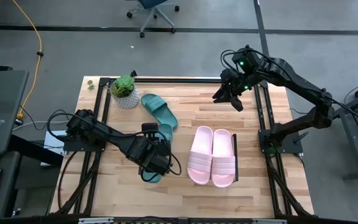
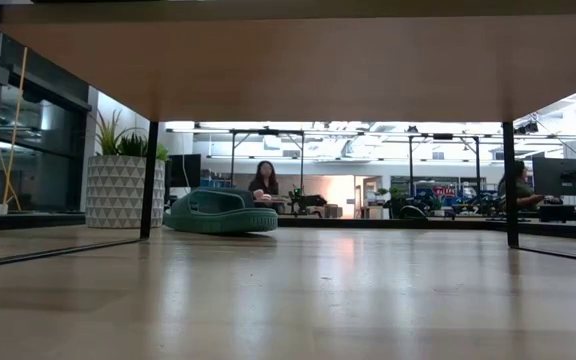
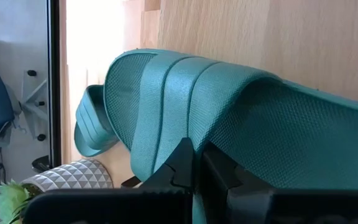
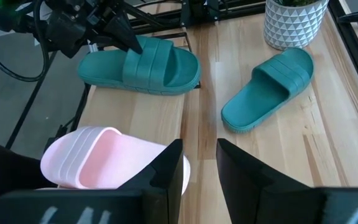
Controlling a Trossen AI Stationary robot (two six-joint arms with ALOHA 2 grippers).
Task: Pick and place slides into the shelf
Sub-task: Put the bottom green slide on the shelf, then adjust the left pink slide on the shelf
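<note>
My left gripper (image 1: 156, 157) is shut on a teal slide (image 4: 138, 65) over the left part of the shelf (image 1: 235, 149), a low rack with a wood top. That top fills the upper part of the low view (image 2: 298, 70). Two pink slides (image 1: 211, 157) lie side by side, soles down, on the shelf's right part. A second teal slide (image 1: 160, 111) lies sole down on the table beside a plant pot. My right gripper (image 4: 199, 171) hangs open above the table's far right (image 1: 230, 98), with nothing between its fingers. My left gripper pinches the teal slide's wide ribbed strap (image 3: 188, 127) between its two shut fingers (image 3: 180, 167). The fingers come slanting down from the table's left. The slide sits level, sole down, at the shelf's top. I cannot tell whether it rests there or hangs just above.
A white patterned plant pot (image 1: 126, 94) stands at the table's far left. A larger black frame (image 1: 263, 112) edges the table. Bare wood lies between the shelf and the far edge. In the low view people sit in the room beyond.
</note>
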